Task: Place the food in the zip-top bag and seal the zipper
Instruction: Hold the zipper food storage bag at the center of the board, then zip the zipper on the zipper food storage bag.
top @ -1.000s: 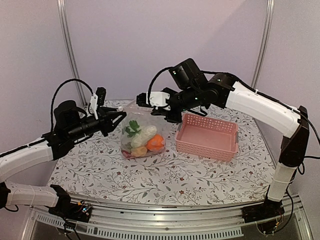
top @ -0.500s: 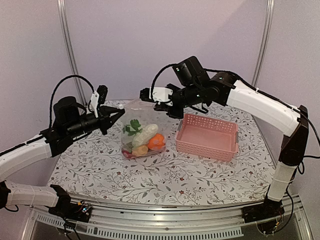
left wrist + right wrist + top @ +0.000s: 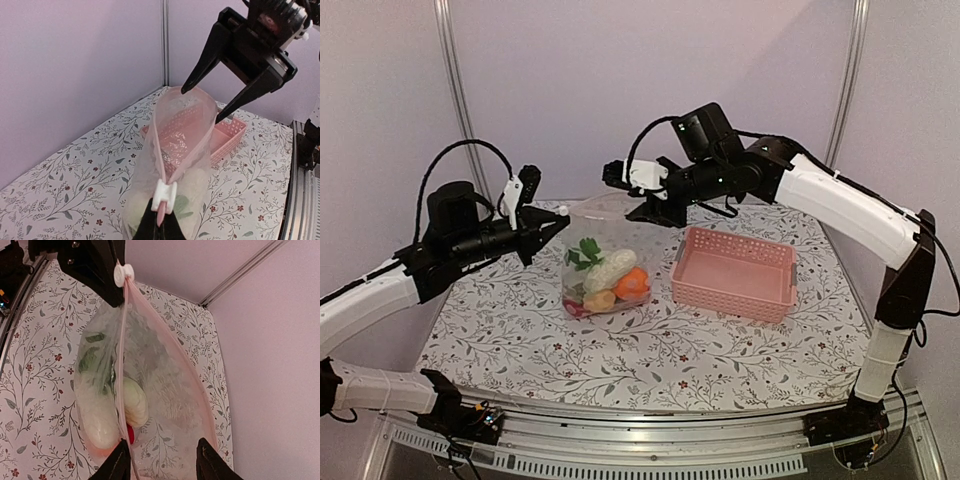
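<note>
Now the right gripper point(image 3: 200, 106) has risen, fingers apart around the far end of the zip-top bag point(image 3: 605, 235). The left gripper point(image 3: 160, 231) pinches the zipper point(image 3: 156, 150). The food point(image 3: 615, 275) sits inside, down on the table point(image 3: 650, 350), so zipping comes next.

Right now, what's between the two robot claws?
The zip-top bag of food, mouth open, between left gripper and right gripper; top view shows it.

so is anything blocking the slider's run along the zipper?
Nothing visible. The slider sits at the zipper end held by the left gripper; the food lies low in the bag, and the open right gripper straddles the far end.
</note>
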Motion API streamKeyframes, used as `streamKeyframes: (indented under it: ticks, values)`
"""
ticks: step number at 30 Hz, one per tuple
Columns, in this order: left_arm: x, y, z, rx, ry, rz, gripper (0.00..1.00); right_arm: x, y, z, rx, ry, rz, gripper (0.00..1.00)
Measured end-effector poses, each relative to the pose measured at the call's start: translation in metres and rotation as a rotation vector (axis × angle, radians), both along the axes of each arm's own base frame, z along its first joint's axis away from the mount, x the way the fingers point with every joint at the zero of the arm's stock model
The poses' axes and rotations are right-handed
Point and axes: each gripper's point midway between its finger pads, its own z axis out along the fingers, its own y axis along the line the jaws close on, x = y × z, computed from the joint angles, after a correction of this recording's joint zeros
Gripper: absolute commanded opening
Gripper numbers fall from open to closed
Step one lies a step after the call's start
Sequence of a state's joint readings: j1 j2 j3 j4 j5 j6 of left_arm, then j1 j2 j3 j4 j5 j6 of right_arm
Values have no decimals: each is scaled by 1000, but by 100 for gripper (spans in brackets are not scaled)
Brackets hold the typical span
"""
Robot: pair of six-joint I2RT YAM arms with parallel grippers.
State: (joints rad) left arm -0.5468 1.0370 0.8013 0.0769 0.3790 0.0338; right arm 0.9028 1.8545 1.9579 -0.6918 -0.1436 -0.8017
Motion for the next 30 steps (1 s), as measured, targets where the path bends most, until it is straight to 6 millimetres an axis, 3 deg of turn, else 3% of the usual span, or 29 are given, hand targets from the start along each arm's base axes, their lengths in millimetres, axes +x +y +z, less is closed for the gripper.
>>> streamKeyframes:
  ticks: [4, 17, 21, 30]
  values:
    - [0, -3, 0, 22, -6, -22, 0, -19, 11, 21, 86, 56, 89, 45]
    - [-12, -11, 2, 84, -21, -123, 0, -57, 38, 60, 212, 128, 257, 48]
    - [-15, -13, 2, 99, -14, -145, 0, -66, 54, 57, 217, 130, 298, 48]
    - [-20, -17, 1, 128, -11, -175, 0, -71, 71, 30, 179, 159, 325, 44]
